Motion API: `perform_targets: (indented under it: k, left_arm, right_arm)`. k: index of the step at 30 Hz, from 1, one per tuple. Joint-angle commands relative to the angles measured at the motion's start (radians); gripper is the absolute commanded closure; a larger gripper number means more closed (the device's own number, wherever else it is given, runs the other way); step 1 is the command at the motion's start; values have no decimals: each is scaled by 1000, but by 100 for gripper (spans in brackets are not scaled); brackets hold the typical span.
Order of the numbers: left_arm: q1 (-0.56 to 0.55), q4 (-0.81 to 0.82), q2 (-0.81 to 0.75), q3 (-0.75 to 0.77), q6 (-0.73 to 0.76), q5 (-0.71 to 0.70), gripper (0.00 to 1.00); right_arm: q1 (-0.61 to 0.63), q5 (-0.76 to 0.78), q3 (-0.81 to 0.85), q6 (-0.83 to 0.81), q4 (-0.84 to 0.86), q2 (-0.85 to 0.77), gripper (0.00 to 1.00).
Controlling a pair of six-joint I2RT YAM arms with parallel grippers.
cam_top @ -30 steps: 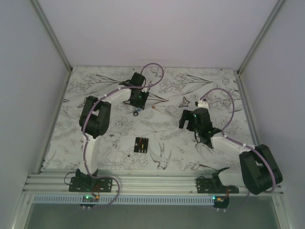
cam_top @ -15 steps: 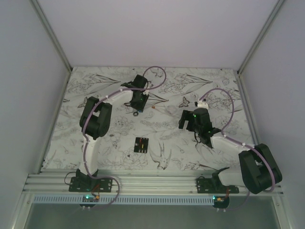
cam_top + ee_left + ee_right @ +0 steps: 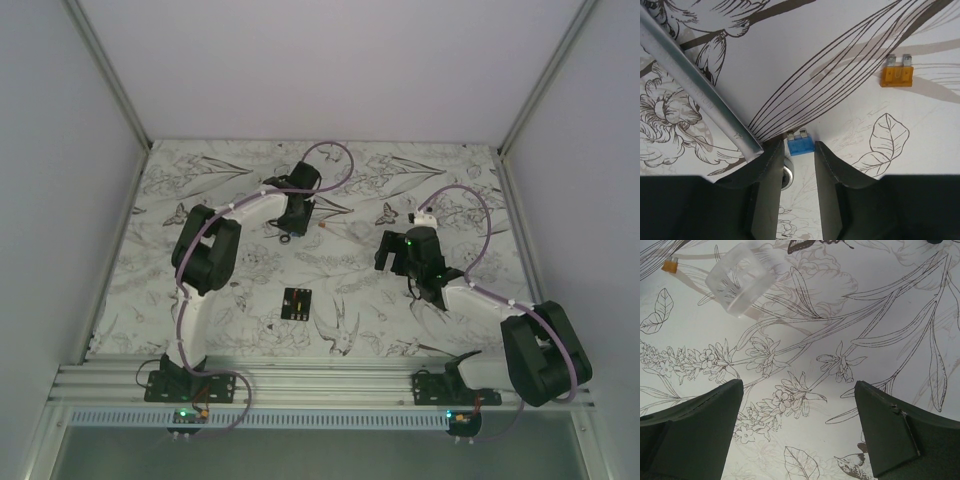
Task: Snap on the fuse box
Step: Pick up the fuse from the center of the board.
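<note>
Fuse box [image 3: 297, 303]: 1; orange fuse [image 3: 896, 76]: 1; blue fuse [image 3: 800, 144]: 1, between left tool [image 3: 799, 147] tips, grip unclear; right tool [image 3: 799, 385] wide apart.

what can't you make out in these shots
- fuse box: top view, too small to read its fuses or free slots; absent from both wrist views.
- blue fuse: left wrist view, the left gripper flanks it; pinched or merely straddled, unclear.
- silver wrench: left wrist view, runs off the frame's left edge, so that end is unseen.

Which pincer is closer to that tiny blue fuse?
Left. The left pincer has the blue fuse between its fingertips; the right pincer hangs open over the patterned cloth, well off to the right.
</note>
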Motion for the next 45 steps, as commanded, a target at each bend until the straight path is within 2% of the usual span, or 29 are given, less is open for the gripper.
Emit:
perform_targets:
  k: [1,10,21,24,31,36,45]
  left_arm:
    - [-6,-114,24,-30,-71,-51,66]
    - [-26,-113,3,-55,-123,-2,71]
    - [-124,-110,-141,-142,-219,-27,76]
    - [-142,-96,-200,-178,-301,-38,80]
    - [-173,22,-386,-340,-567,-79,81]
    - [-205,66,-527,-448,-799,-159,88]
    - [-269,65,-712,-547,-1134,-217,84]
  right_arm:
    - [-6,-5,16,10,31,-21,0]
    - [-6,-6,14,11,30,-27,0]
    - [-6,-39,8,16,46,-41,0]
    - [-6,-80,-10,25,83,-49,0]
    - [19,-199,-81,60,271,-45,0]
    - [125,-217,-103,73,447,-8,4]
    - [318,-144,-159,75,761,8,17]
